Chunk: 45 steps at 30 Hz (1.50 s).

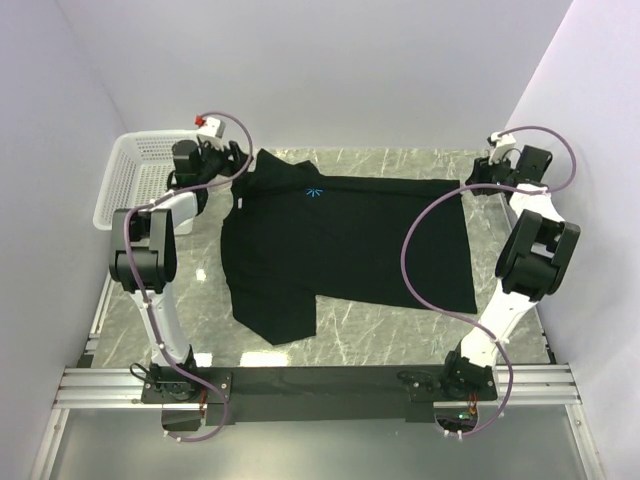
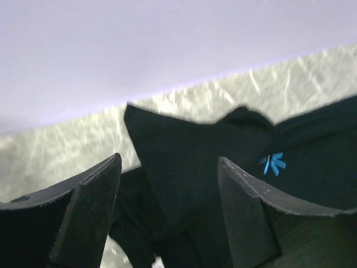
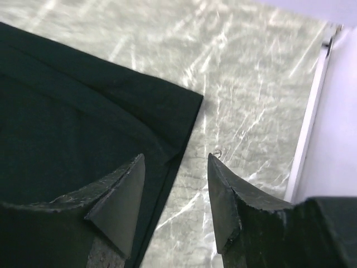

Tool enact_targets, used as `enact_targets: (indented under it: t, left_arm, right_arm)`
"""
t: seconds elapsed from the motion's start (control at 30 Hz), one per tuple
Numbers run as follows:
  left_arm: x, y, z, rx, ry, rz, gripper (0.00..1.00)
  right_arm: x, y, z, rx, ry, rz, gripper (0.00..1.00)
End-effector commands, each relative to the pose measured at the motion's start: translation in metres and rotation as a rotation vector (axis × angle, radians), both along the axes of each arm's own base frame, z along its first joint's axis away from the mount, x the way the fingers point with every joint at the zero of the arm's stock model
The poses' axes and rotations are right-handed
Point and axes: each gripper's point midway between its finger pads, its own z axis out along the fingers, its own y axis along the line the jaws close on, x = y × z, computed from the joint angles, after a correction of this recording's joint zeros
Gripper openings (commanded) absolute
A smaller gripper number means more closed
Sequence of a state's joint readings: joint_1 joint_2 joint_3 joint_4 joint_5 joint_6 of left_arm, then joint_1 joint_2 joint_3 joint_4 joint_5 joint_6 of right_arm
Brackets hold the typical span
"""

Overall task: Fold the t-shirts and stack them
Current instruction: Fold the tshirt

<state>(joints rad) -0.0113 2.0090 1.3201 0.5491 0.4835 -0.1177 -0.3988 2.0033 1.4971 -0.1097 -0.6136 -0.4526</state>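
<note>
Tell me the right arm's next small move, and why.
Probably lower the open right end effector and close it on the edge of the black short-sleeved cloth t-shirt. That edge runs between its fingers, just below the corner, and the shirt lies spread out, not yet folded.

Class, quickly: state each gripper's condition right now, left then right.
Left gripper: open, holding nothing, above the t-shirt.
Right gripper: open, holding nothing.

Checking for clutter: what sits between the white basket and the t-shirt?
Top view: between basket and t-shirt, only the left arm and left hand, above marble table.
</note>
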Motion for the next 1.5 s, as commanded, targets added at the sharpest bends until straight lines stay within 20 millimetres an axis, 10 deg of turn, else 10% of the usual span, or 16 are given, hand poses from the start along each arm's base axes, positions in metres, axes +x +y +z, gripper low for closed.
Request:
enact_targets:
  t: [0.0,0.1,0.27,0.63,1.47]
  left_arm:
    - [0.015,-0.005,0.057,-0.104,-0.069,0.000,0.77]
    - [0.033,-0.013,0.058,-0.235,0.069,0.012,0.78]
    - [0.067,-0.024,-0.002,-0.450,0.369,0.083,0.81]
    - [0.116,-0.024,-0.059,-0.550,0.425,0.319,0.82]
    - [0.122,-0.033,-0.133,-0.433,0.553,0.422,0.60]
  right_arm:
    - [-0.013,0.021,0.036,0.025,-0.052,0.124,0.58]
    - [-0.028,0.040,0.035,0.095,0.014,0.187,0.59]
    - [-0.052,0.064,0.025,0.184,0.112,0.227,0.61]
    - [-0.075,0.079,0.024,0.232,0.153,0.214,0.63]
    - [-0.078,0.079,0.055,0.354,0.103,0.162,0.63]
